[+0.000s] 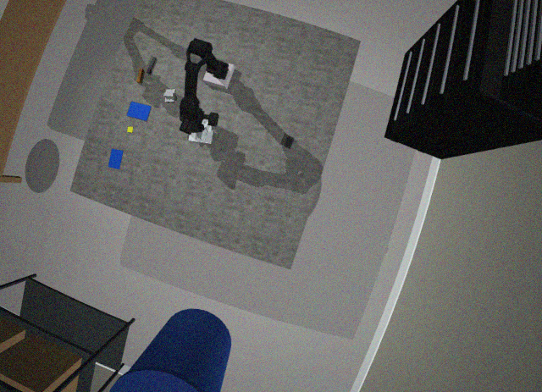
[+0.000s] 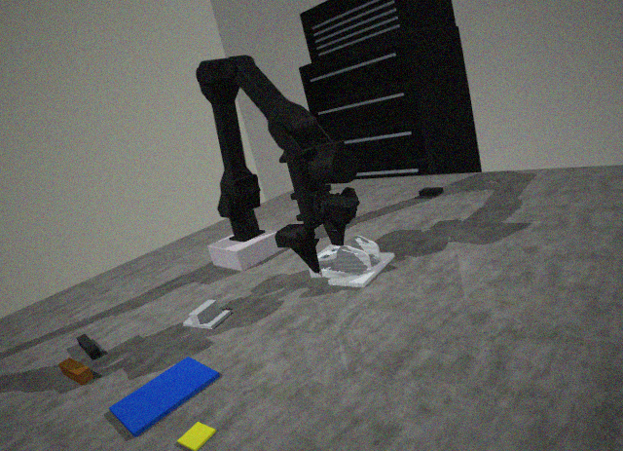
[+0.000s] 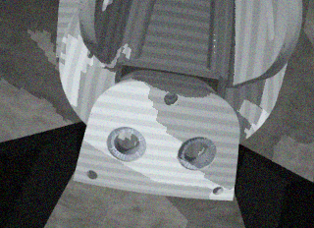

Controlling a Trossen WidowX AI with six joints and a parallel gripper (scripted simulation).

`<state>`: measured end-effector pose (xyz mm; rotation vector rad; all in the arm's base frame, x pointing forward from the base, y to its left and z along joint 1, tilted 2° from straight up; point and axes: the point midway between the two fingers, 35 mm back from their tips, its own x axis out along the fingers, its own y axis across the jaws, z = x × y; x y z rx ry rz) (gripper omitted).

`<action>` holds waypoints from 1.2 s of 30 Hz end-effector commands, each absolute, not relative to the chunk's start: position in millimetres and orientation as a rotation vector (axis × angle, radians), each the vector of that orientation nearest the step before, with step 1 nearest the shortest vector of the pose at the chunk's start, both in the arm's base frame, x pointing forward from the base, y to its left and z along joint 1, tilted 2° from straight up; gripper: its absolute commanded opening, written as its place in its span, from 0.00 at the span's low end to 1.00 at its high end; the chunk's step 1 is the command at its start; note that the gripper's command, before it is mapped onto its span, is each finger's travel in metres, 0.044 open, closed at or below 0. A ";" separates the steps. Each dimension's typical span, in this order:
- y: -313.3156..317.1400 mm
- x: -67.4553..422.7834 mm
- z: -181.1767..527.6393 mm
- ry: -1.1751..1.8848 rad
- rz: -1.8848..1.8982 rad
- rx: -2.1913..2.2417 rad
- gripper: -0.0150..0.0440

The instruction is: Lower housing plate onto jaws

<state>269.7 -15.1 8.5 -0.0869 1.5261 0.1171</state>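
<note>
The pale housing plate [image 3: 157,171] has a rounded far edge, two large ringed holes and small screw holes. Something round shows inside each large hole. My gripper [image 1: 204,124] [image 2: 327,257] [image 3: 160,141] is shut on the plate, with one black finger at each side. The plate lies at the near end of the white base [image 1: 200,140] [image 2: 351,281], in front of the ridged channel [image 3: 182,31]. Curved white and grey jaw parts [image 2: 369,247] rise over the base. The stubs under the plate are hidden, so its seating on them cannot be told.
A small white part [image 1: 169,95] [image 2: 205,316], a blue slab [image 1: 139,111] [image 2: 164,394], a second blue slab [image 1: 115,158], a yellow square [image 1: 129,129] [image 2: 197,435], an orange block [image 1: 139,75] [image 2: 75,370] and a dark block [image 1: 151,65] [image 2: 91,346] lie apart from the gripper.
</note>
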 end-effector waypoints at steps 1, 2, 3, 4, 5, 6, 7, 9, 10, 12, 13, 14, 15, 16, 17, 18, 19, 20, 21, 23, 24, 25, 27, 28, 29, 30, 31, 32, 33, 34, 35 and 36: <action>-15.8 271.1 8.0 1.525 0.112 -0.087 0.85; -15.8 271.1 8.0 1.525 0.112 -0.087 0.85; -15.8 271.1 8.0 1.525 0.112 -0.087 0.85; -15.8 271.1 8.0 1.525 0.112 -0.087 0.85; -15.8 271.1 7.9 1.525 0.112 -0.087 0.85; -15.7 271.1 7.5 1.525 0.112 -0.087 0.85; -15.7 271.1 6.9 1.525 0.112 -0.087 0.85; -15.7 271.2 5.9 1.525 0.112 -0.087 0.85; -15.7 271.2 5.8 1.525 0.112 -0.087 0.85; -15.7 271.2 5.8 1.525 0.112 -0.087 0.85; -15.7 271.2 5.8 1.525 0.112 -0.087 0.85; -15.7 271.2 5.8 1.525 0.112 -0.087 0.85; -15.7 271.2 5.7 1.525 0.112 -0.087 0.85; -15.7 271.2 5.3 1.525 0.112 -0.087 0.85; -15.7 271.2 4.7 1.525 0.112 -0.087 0.85; -15.7 271.2 4.1 1.525 0.112 -0.087 0.85; -15.7 271.2 3.8 1.525 0.112 -0.087 0.85; -15.7 271.2 3.7 1.525 0.112 -0.087 0.85; -15.7 271.2 3.7 1.525 0.112 -0.087 0.85; -15.7 271.2 3.7 1.525 0.112 -0.087 0.85; -15.7 271.2 3.7 1.525 0.112 -0.087 0.85; -15.7 271.2 3.7 1.525 0.112 -0.087 0.85; -15.7 271.2 3.7 1.525 0.112 -0.087 0.85; -15.7 271.2 3.7 1.525 0.112 -0.087 0.85; -15.7 271.2 3.7 1.525 0.112 -0.087 0.85; -15.7 271.2 3.7 1.525 0.112 -0.087 0.85; -15.7 271.2 3.7 1.525 0.112 -0.087 0.85; -15.7 271.2 3.7 1.525 0.112 -0.087 0.85; -15.7 271.2 3.7 1.525 0.112 -0.087 0.85; -15.7 271.2 3.7 1.525 0.112 -0.087 0.85; -15.7 271.2 3.7 1.525 0.112 -0.087 0.85; -15.7 271.2 3.7 1.525 0.112 -0.087 0.85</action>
